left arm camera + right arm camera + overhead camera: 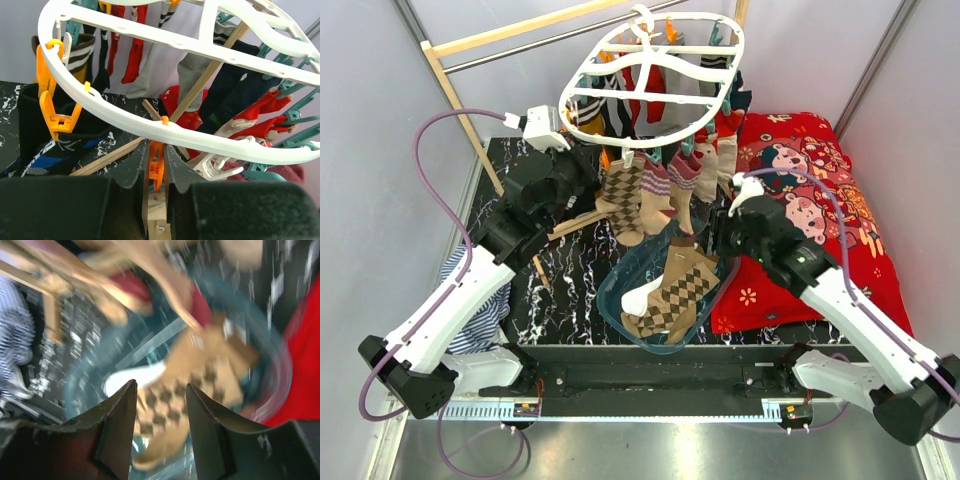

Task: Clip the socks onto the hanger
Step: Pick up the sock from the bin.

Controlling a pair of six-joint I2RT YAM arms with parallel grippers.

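The left pincer (156,150) is closed on an orange clip (156,172) at the near rim of the hanger (125,117), from which socks (642,190) are hung. The right pincer (161,390) is held parted and empty over argyle socks (200,372) in the tub (605,298) on the counter (560,290).

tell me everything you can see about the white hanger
The hanger is a large white oval frame, plastic-looking, with inner crossbars and a top hook by the rack's rod. It hangs tilted above the table. Orange and teal clips dangle from its rim, many holding socks. The left pincer straddles one orange clip under the near rim.
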